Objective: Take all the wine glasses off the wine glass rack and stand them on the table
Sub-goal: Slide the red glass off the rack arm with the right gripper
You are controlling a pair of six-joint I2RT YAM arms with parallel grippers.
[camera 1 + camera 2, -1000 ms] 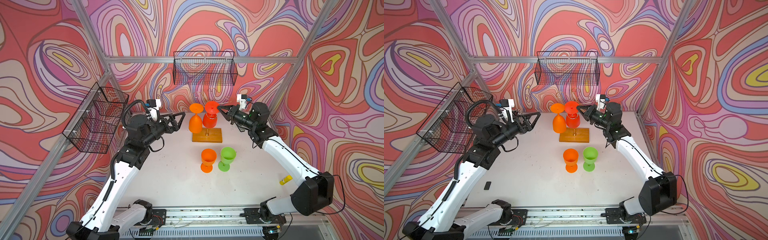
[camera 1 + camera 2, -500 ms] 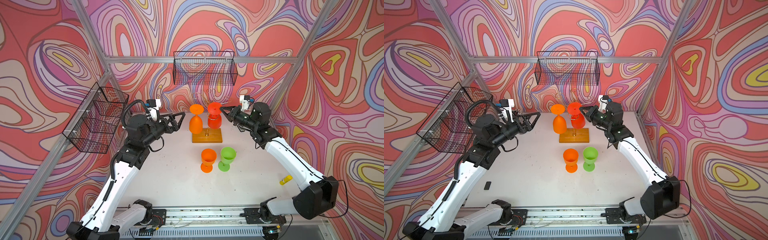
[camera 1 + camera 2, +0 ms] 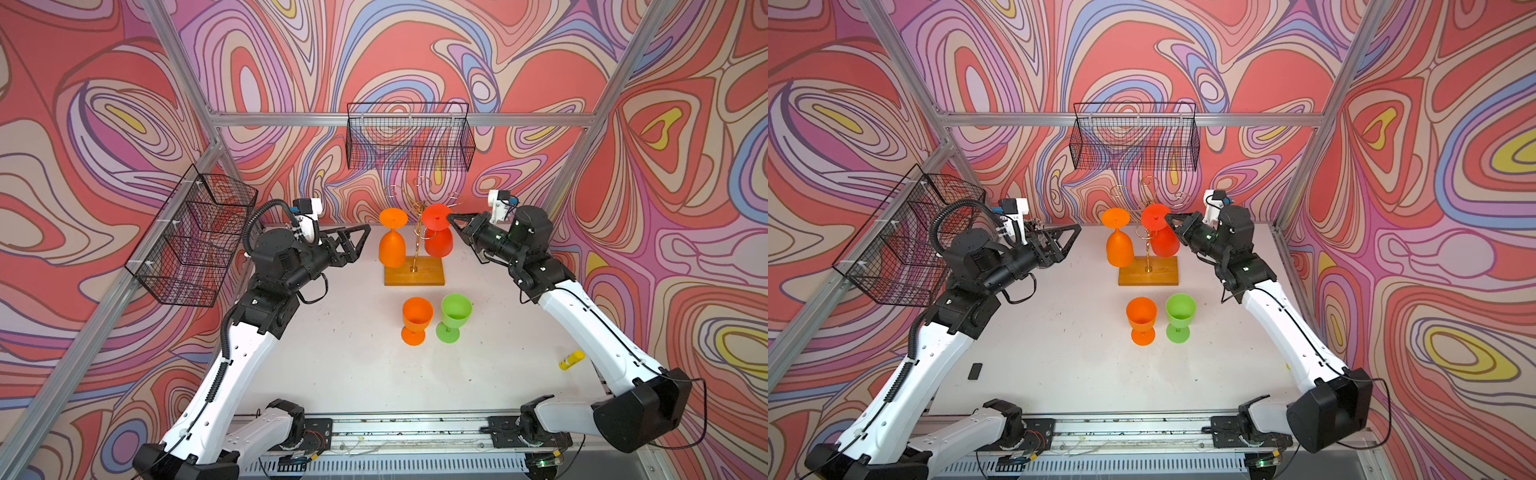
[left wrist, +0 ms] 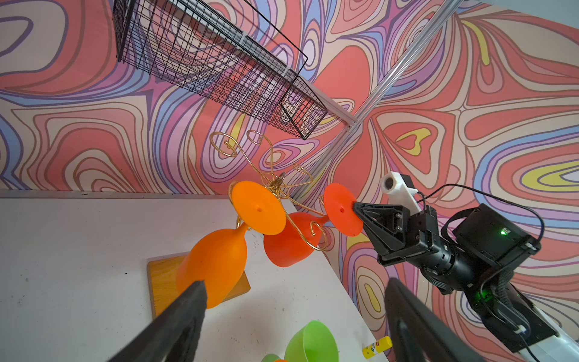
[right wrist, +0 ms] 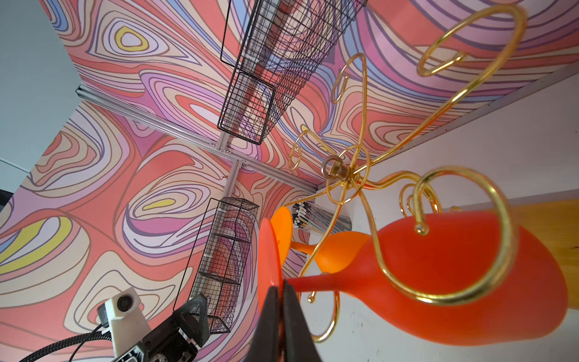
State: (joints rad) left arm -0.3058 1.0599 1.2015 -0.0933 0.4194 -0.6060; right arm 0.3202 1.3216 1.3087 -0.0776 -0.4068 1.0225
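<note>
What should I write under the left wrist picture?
Right gripper pinches the foot of the red glass beside the gold rack; an orange glass hangs there.

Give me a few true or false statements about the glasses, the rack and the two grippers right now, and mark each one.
1. The right gripper is shut on the foot of the red wine glass. True.
2. The left gripper grips the hanging orange glass. False: its jaws are open, hold nothing, and are apart from that glass.
3. An upright orange glass and a green glass stand side by side on the table. True.
4. The green glass hangs from the wine glass rack. False: it stands on the table in front of the rack's wooden base.
</note>
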